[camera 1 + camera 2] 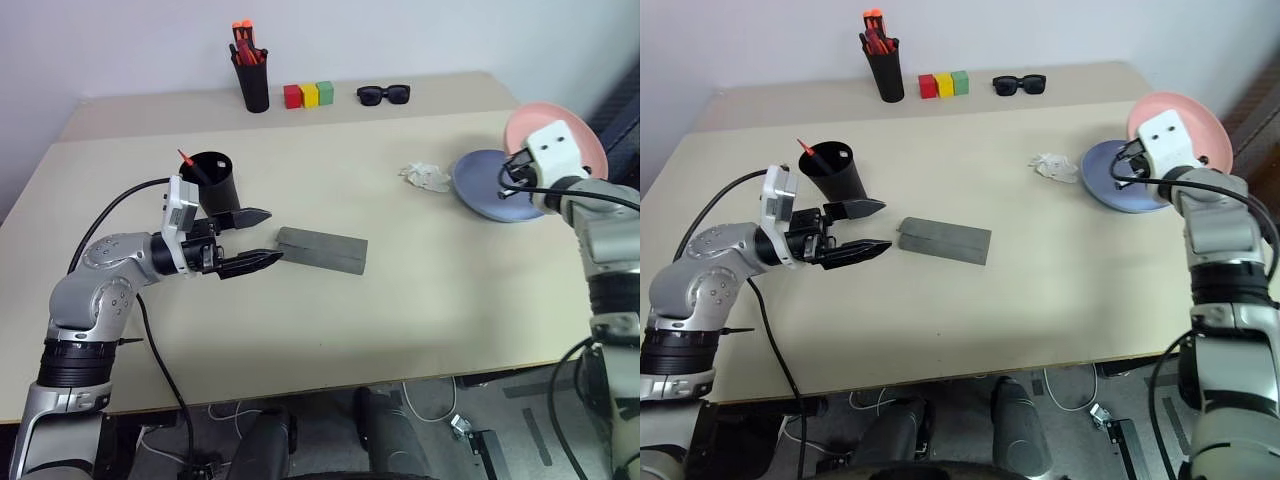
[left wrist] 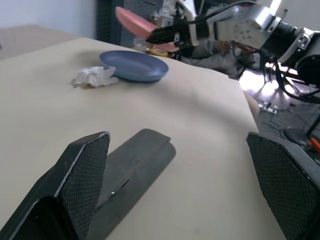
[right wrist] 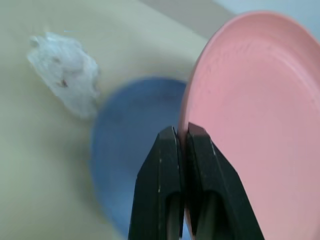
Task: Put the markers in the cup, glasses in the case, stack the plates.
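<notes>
My right gripper (image 3: 181,131) is shut on the rim of the salmon pink plate (image 3: 260,115). It holds that plate tilted in the air, above the far right side of the light blue plate (image 1: 480,180), which lies flat on the table. The grey case (image 1: 322,250) lies closed mid-table. My left gripper (image 1: 273,236) hovers open and level just left of the case's end, with nothing between its fingers. Right behind it stands the black cup (image 1: 215,180) with a red marker (image 1: 190,165) sticking out. The glasses are in view.
A crumpled white tissue (image 1: 425,177) lies just left of the blue plate. Along the back edge stand a black pen holder with orange-capped pens (image 1: 252,75), red, yellow and green blocks (image 1: 308,95), and dark sunglasses (image 1: 384,95). The table's right edge is close to the plates.
</notes>
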Robot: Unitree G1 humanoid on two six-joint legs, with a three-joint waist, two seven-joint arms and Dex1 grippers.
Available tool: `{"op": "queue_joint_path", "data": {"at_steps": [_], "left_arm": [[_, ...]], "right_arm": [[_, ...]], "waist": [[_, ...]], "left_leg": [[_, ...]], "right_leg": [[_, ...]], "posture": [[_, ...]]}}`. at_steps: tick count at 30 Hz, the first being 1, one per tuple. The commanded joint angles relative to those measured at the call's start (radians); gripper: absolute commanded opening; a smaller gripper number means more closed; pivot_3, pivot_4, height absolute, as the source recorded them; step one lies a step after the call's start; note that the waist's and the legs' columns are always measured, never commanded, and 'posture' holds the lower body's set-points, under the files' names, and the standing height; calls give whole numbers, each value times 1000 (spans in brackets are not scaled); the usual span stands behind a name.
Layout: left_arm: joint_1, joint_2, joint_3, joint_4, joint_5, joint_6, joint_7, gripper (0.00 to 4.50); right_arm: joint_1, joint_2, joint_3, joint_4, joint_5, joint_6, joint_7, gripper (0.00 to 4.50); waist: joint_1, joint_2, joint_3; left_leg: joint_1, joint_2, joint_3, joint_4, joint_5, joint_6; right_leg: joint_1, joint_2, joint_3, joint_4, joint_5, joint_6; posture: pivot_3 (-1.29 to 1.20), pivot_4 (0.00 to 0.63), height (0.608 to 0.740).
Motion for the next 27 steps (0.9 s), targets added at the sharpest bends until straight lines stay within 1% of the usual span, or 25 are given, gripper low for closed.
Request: {"op": "queue_joint_path", "data": {"at_steps": [1, 3, 6, 7, 9, 11, 12, 15, 17, 20, 24, 27], "left_arm": [[38, 22, 59, -75, -24, 8, 28, 4500], [68, 27, 78, -104, -32, 13, 42, 4500], [118, 35, 102, -147, -43, 24, 60, 4500], [127, 36, 107, -157, -47, 28, 65, 4500], [134, 37, 113, -166, -54, 33, 73, 4500], [135, 38, 115, -168, -56, 35, 76, 4500], [130, 36, 110, -165, -54, 31, 77, 4500], [112, 32, 99, -148, -46, 20, 75, 4500], [108, 32, 97, -142, -45, 18, 72, 4500], [103, 34, 94, -133, -42, 13, 61, 4500], [103, 42, 96, -131, -39, 10, 53, 4500], [114, 50, 107, -140, -40, 8, 56, 4500]], "right_arm": [[-58, 7, 39, 161, -52, -87, 31, 36], [-74, 14, 48, 221, -62, -100, 36, 36], [-96, 33, 45, 260, -53, -126, 62, 926], [-104, 37, 46, 270, -56, -143, 60, 1366], [-128, 49, 31, 284, -44, -163, 52, 2457], [-152, 58, 17, 295, -34, -190, 40, 3419], [-173, 73, -11, 299, -4, -190, 38, 3866], [-217, 120, -74, 305, 62, -213, 43, 3866], [-230, 138, -84, 319, 69, -219, 41, 3866], [-263, 189, -75, 391, 53, -264, 18, 3866], [-285, 236, -12, 490, -30, -347, -30, 3866], [-296, 274, -4, 569, -52, -375, -77, 3866]], "waist": [[2, 0, 0], [3, 0, 0], [0, 0, 0], [-1, 0, 0], [-5, 0, 0], [-7, 0, 0], [-7, 0, 0], [-11, 0, 0], [-11, 0, 0], [-8, 0, 0], [-8, 0, 0], [-11, 0, 0]], "left_leg": [[0, 0, 0, 0, 0, 0], [-1, 0, -1, 0, 0, 0], [-1, 0, -1, 0, 0, 1], [-1, 0, 0, 0, 0, 1], [0, 0, 0, 0, 0, 1], [1, 0, 0, 0, 0, 0], [1, 0, 0, 0, 0, 0], [1, 0, 0, 0, 0, 0], [1, 0, 0, 0, 0, 0], [1, 0, -1, 0, 0, 0], [1, 0, -1, 0, 0, 0], [0, 0, -1, 0, 0, 0]], "right_leg": [[0, 0, 0, 0, 0, 0], [0, 0, 0, 0, 0, 0], [-1, 0, 0, 0, 0, 0], [-1, 0, 0, 0, 0, 0], [-1, 0, 0, 0, 0, 0], [-1, 1, 0, 1, 0, 0], [-1, 1, 0, 2, 0, 0], [-1, 1, 0, 1, 0, 0], [-1, 1, 0, 2, 0, 0], [-1, 0, 0, 1, 0, 0], [-1, 0, 0, 2, 0, 0], [-1, 0, 0, 2, 0, 0]], "posture": [[0, 150, 740], [0, 150, 740], [0, 150, 740], [0, 150, 740], [0, 150, 740], [0, 150, 740], [0, 150, 740], [0, 150, 740], [0, 150, 740], [0, 150, 740], [0, 150, 740], [0, 150, 740]]}}
